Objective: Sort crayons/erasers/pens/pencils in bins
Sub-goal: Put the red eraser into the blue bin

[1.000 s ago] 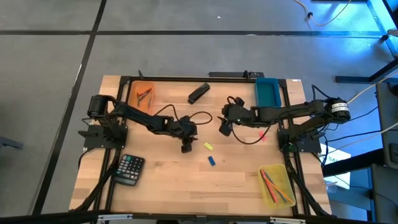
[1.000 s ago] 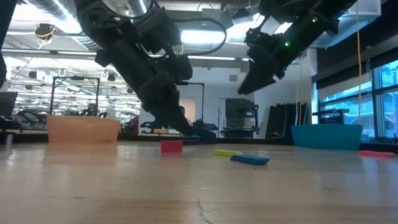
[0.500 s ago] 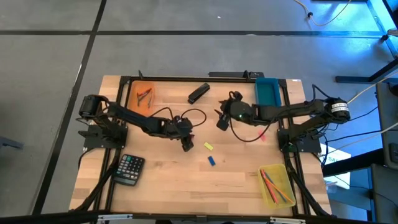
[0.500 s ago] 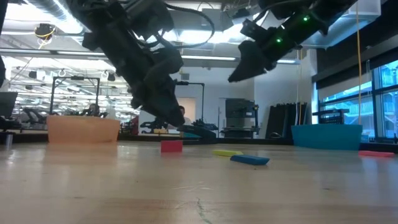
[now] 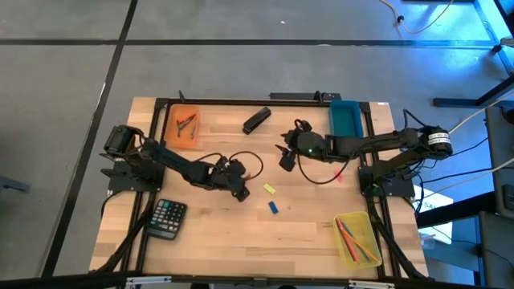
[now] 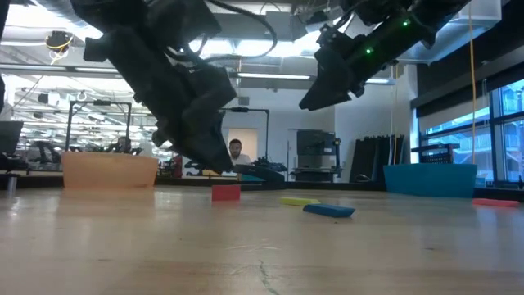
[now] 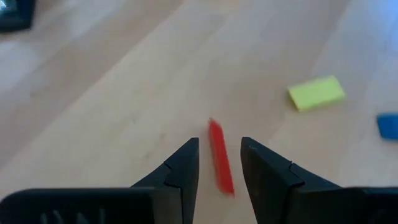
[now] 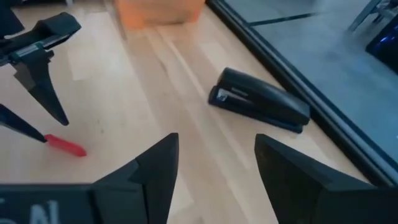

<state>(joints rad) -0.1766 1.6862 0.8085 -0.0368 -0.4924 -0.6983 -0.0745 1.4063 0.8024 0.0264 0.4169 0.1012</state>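
Light wooden table [image 5: 217,241], largest first: black calculator [image 5: 166,218] at near left. Teal rectangular plastic bin [image 5: 345,118] at far right. Translucent yellow plastic bin [image 5: 357,238] at near right, long thin sticks inside. Orange plastic bin [image 5: 184,126] at far left, a few thin items in it. Black stapler [image 8: 258,99] at far centre, just right of the orange bin.

Left gripper [image 7: 219,163] low over table centre, jaws spread, one finger on each side of a red eraser standing on its narrow edge on the wood; not pinching it. Right gripper [image 5: 287,158] raised above the table right of centre, near the stapler, jaws spread, holding nothing.

Small items: yellow rectangular eraser [image 5: 269,189] just right of the left gripper, blue rectangular eraser [image 5: 274,207] nearer than it, the two apart. Pink eraser [image 5: 338,176] on the right side, under the right arm. All three loose on the wood, none in a bin.
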